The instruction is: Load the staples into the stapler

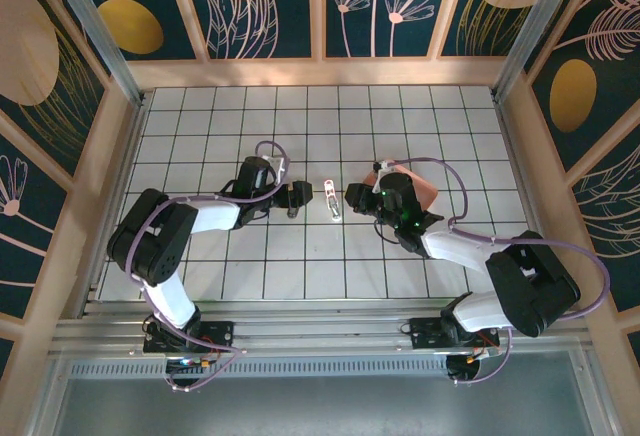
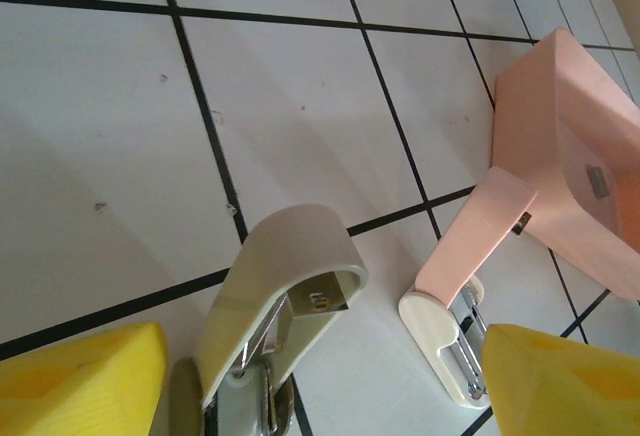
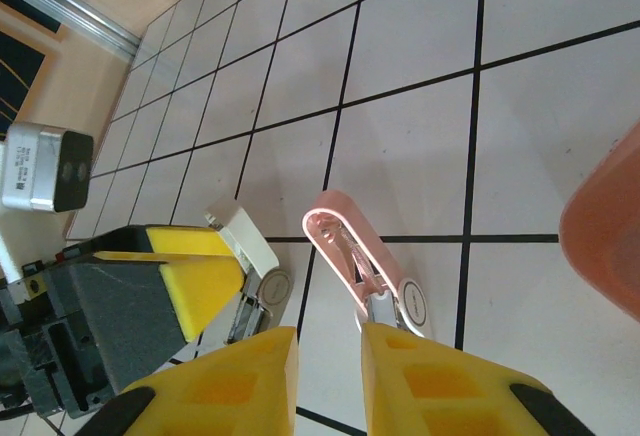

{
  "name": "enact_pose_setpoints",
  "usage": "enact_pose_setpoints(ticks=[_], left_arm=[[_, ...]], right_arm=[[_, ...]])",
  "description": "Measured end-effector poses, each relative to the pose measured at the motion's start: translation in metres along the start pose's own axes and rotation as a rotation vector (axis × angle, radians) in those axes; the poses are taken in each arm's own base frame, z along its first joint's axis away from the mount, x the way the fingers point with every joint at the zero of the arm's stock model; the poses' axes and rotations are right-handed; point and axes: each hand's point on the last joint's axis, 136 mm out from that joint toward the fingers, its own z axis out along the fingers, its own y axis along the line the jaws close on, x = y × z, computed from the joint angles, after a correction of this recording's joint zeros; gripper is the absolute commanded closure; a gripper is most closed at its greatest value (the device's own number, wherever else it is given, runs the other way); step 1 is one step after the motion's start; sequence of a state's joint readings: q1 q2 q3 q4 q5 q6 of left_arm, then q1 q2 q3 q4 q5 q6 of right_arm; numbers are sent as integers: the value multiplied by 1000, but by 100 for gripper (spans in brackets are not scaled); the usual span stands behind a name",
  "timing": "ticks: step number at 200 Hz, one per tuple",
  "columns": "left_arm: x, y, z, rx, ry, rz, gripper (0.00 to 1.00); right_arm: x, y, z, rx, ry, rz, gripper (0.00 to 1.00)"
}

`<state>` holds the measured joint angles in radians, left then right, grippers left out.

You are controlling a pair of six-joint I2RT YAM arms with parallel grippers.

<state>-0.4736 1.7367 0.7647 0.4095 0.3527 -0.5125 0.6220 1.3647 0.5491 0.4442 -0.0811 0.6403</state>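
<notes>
the left gripper (image 1: 296,197) is held wide apart near the stapler (image 1: 332,200) — lid raised, rail bared, base on the tiles. the right gripper (image 1: 350,198) is drawn nearly together, nothing seen pinched. loading is judged pending — the staples must be laid in the rail.

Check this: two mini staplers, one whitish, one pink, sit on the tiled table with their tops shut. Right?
No. Both the whitish stapler and the pink stapler have their tops raised open, as the left wrist view shows; the rest holds.
</notes>
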Motion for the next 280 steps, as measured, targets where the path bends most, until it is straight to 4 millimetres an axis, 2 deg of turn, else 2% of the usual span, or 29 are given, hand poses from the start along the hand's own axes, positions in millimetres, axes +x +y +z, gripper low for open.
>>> enact_pose_setpoints(ticks=[38, 93, 174, 249, 280], left_arm=[[-7, -8, -19, -3, -40, -11, 20], [35, 12, -25, -47, 49, -93, 21], [53, 4, -21, 39, 105, -131, 26], [50, 4, -22, 31, 88, -120, 23], [30, 8, -30, -30, 3, -77, 20]], right_arm=[[11, 11, 0, -21, 27, 13, 77], [11, 27, 7, -40, 46, 18, 77], [6, 30, 27, -9, 77, 19, 77], [-1, 23, 30, 19, 28, -1, 77], [-2, 6, 19, 34, -38, -37, 76]])
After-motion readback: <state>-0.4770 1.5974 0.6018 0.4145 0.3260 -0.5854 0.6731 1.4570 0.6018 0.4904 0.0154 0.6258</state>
